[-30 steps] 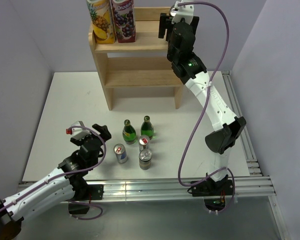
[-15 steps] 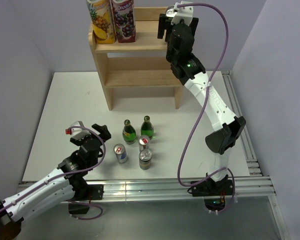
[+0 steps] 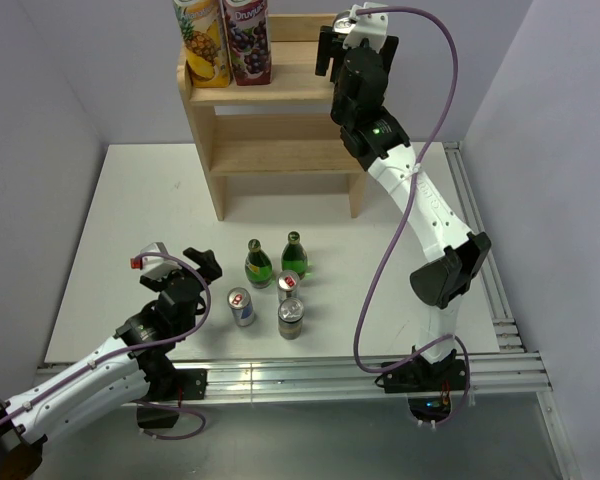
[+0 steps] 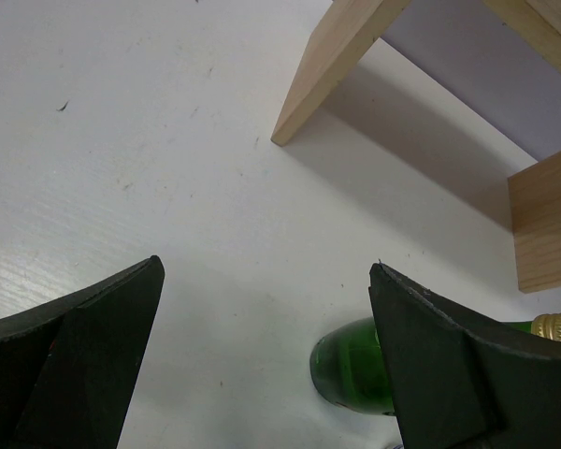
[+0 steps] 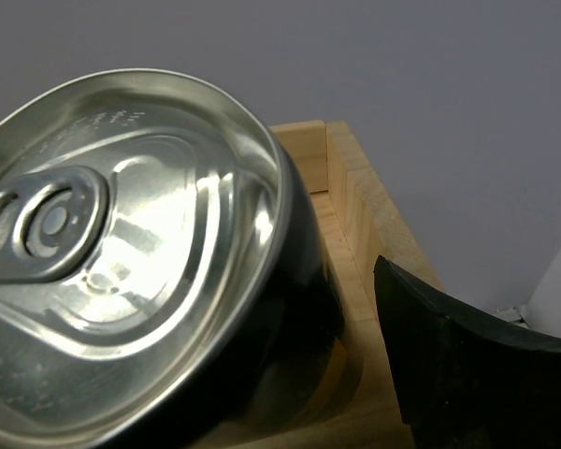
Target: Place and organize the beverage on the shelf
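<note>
Black can [image 5: 140, 262] is at the right end of the shelf's [image 3: 280, 92] top tier, at your right gripper [image 3: 327, 52]. One finger shows beside it, and the jaws are open. This looks like the set-down, so confirm it stands and back out. Two juice cartons [image 3: 225, 35] fill that tier's left end. In front of the shelf are two green bottles [image 3: 258, 266] and three cans [image 3: 291, 318], with your left gripper [image 4: 264, 271] spread wide beside them.

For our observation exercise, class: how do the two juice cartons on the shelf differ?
The pineapple carton is yellow; the grape carton is dark purple-red. The pineapple carton stands at the left end of the top tier of the shelf; the grape carton stands beside it, nearer the middle. Both are upright and alike in shape.
</note>
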You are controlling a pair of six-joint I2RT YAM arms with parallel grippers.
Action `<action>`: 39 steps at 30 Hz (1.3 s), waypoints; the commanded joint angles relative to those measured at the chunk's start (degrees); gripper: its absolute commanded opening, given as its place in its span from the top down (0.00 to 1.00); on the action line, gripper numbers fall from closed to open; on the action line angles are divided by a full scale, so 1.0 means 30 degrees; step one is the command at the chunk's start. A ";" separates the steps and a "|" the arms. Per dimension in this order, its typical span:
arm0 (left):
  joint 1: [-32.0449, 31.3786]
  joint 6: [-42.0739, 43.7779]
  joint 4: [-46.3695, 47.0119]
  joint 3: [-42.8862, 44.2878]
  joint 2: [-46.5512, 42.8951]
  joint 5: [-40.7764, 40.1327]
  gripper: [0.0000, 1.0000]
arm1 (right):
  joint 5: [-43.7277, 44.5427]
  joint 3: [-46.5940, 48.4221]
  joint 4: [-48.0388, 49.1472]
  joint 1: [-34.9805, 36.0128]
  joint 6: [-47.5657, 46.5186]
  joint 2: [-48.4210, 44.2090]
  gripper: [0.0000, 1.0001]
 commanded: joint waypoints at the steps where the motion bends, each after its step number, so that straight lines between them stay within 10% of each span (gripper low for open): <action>1: 0.0025 -0.0193 0.0344 -0.0074 -0.0121 0.0025 0.01 | 0.1713 0.0694 0.0729 -0.0791 -0.0409 0.0098 0.09; 39: 0.0083 -0.0252 0.0051 -0.0133 -0.0589 0.0085 0.01 | 0.3529 0.2804 0.2308 -0.2227 0.0324 0.2764 0.07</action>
